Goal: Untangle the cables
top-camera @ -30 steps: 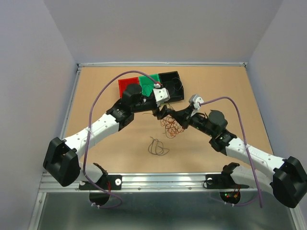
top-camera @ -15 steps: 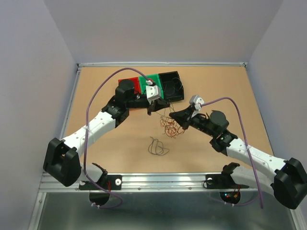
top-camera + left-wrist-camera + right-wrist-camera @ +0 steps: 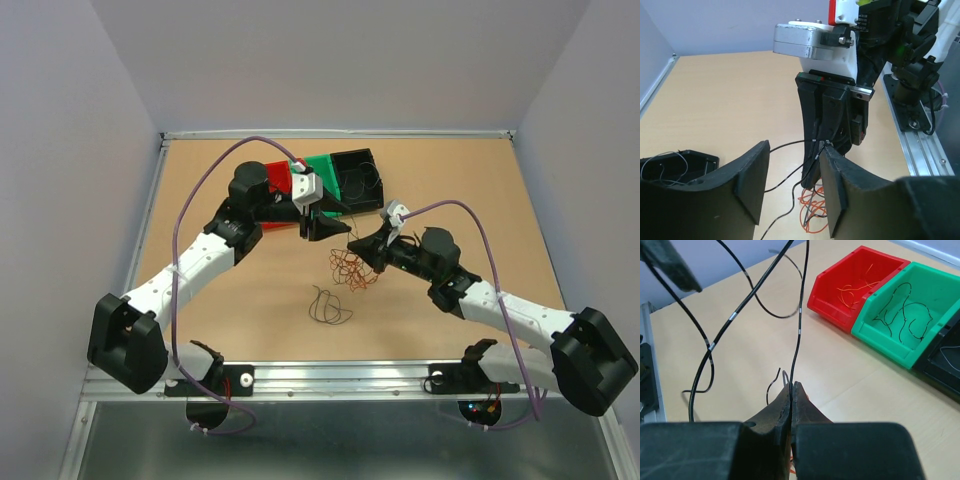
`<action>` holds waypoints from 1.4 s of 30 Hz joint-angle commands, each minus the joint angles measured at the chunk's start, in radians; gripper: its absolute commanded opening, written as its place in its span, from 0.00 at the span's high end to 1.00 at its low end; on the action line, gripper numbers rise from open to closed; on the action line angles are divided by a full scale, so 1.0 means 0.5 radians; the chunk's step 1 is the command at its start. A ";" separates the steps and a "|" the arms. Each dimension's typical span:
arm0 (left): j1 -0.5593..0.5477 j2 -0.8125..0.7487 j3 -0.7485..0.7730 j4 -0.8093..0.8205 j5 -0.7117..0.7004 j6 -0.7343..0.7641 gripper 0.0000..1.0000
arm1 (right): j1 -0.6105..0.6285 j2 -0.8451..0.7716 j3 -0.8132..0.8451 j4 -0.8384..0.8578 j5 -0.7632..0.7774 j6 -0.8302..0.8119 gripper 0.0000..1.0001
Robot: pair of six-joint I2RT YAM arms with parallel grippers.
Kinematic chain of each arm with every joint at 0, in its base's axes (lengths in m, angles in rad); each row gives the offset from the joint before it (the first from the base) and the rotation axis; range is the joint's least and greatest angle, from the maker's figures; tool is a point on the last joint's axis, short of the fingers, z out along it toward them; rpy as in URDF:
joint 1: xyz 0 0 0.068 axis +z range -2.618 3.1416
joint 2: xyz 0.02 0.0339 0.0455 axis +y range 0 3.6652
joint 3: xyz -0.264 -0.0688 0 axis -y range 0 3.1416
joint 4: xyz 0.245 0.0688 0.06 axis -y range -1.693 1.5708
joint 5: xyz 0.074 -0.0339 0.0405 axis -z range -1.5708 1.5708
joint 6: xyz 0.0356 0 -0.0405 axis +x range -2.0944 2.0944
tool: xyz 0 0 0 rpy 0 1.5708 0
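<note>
A tangle of thin orange-red and brown cables (image 3: 352, 268) hangs and lies on the table between my grippers. My right gripper (image 3: 356, 243) is shut on a thin black cable (image 3: 800, 315), which rises from its closed fingertips (image 3: 791, 386). My left gripper (image 3: 323, 222) is open just left of it. In the left wrist view the black cable (image 3: 785, 177) runs between the open fingers (image 3: 750, 180), and the right gripper (image 3: 827, 125) hangs straight ahead over orange loops (image 3: 815, 215). Another dark cable (image 3: 328, 306) lies loose on the table nearer the front.
Red (image 3: 277, 178), green (image 3: 324, 168) and black (image 3: 362, 178) bins stand in a row at the back, behind the left gripper. In the right wrist view the red bin (image 3: 855, 285) holds orange wires and the green bin (image 3: 905, 315) holds black ones.
My left gripper has risen a little, away from the right gripper. My right gripper has come down a little, and the black cable now stretches between them.
</note>
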 commanded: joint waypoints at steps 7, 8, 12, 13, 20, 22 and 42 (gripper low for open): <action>0.002 0.002 0.066 0.017 -0.001 0.045 0.37 | 0.006 -0.095 0.022 0.125 -0.013 -0.019 0.99; -0.001 -0.001 0.066 0.017 -0.011 0.052 0.36 | 0.006 -0.104 0.019 0.125 -0.013 -0.019 0.99; -0.001 -0.004 0.057 -0.014 -0.053 0.137 0.36 | 0.006 -0.141 -0.006 0.128 -0.013 -0.016 1.00; -0.001 -0.007 0.051 -0.023 -0.069 0.156 0.36 | 0.006 -0.156 -0.009 0.131 -0.016 -0.010 1.00; -0.001 0.033 0.069 -0.029 -0.091 0.181 0.67 | 0.006 -0.166 -0.012 0.128 -0.077 -0.013 0.99; -0.001 0.045 0.075 -0.029 -0.072 0.162 0.83 | 0.009 -0.153 -0.009 0.128 -0.083 -0.010 0.99; 0.015 -0.142 1.200 -0.097 -0.262 -0.586 1.00 | 0.006 0.534 0.356 0.134 -0.090 -0.038 0.89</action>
